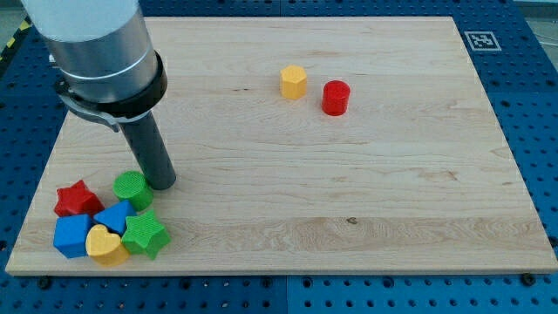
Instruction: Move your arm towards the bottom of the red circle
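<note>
The red circle is a short red cylinder on the wooden board, right of centre near the view's top. A yellow hexagon stands just to its left. My tip is the lower end of a dark rod at the view's lower left, far to the left of and below the red circle. The tip touches or nearly touches the right side of a green circle.
A cluster lies at the view's bottom left: a red star, a blue block, a blue block, a yellow heart and a green star. A printed marker sits at the board's top right corner.
</note>
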`<state>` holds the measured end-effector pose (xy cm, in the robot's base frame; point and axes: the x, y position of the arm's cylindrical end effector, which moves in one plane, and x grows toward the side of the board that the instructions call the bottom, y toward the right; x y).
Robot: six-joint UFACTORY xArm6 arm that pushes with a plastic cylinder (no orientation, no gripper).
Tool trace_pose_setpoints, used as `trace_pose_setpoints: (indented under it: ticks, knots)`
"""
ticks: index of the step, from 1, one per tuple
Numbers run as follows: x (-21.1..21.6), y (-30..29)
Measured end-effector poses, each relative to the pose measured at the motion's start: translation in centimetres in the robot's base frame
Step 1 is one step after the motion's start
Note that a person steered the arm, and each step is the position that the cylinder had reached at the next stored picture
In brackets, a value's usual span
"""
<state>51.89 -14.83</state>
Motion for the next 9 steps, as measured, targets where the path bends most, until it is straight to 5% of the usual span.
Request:
trace_pose_setpoints:
  ticks: [9]
  knots:
    - [-0.2,1.1]
